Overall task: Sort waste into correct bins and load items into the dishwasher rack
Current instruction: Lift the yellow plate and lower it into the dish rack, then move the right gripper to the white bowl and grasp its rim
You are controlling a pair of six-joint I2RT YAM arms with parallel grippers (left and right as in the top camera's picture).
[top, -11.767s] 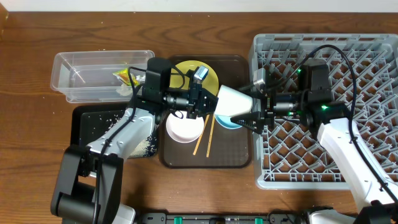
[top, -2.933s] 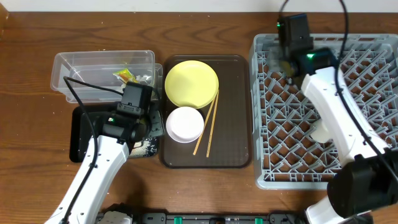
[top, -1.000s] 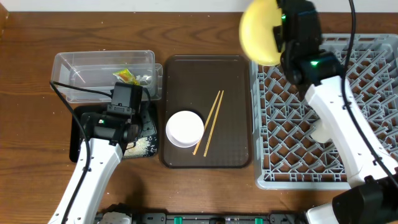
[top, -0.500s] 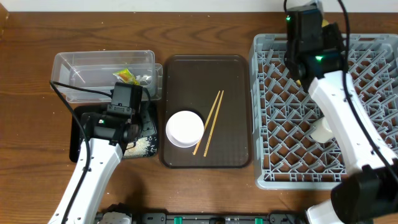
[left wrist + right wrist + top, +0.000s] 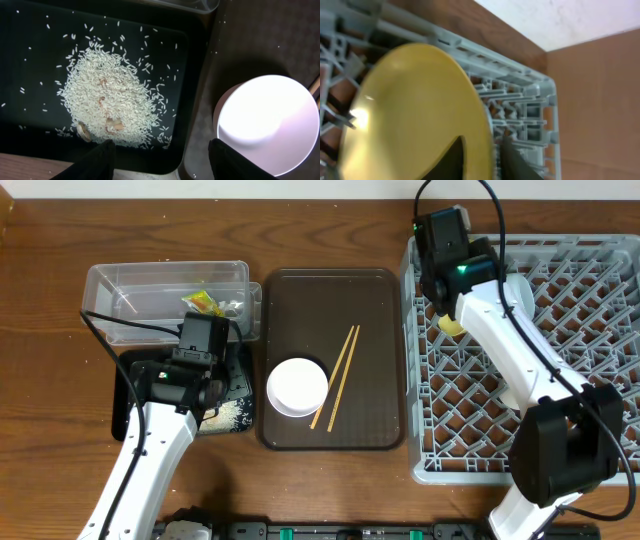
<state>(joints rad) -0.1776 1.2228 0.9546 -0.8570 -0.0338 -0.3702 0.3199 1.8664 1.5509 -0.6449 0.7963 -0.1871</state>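
The yellow plate [image 5: 410,110] stands on edge among the pegs at the far left of the grey dishwasher rack [image 5: 520,100]; in the overhead view only a sliver of the plate [image 5: 452,326] shows under my right arm. My right gripper [image 5: 482,146] straddles the plate's rim, with a slim gap beside the outer finger, so it is open. My left gripper [image 5: 161,150] hangs open over the near rim of the black tray [image 5: 190,90], between the rice heap [image 5: 107,97] and the white bowl [image 5: 265,125]. The chopsticks [image 5: 336,377] lie beside the bowl [image 5: 297,385].
The bowl and chopsticks rest on a dark-brown serving tray [image 5: 375,320]. A clear tub [image 5: 130,280] at the far left holds the green-and-orange wrapper [image 5: 203,302]. A pale item [image 5: 517,392] sits in the rack [image 5: 600,380], partly behind my right arm.
My right arm brought the yellow plate down from above the rack's far left corner and set it among the pegs, then its jaws loosened. The left arm has moved over to the black tray.
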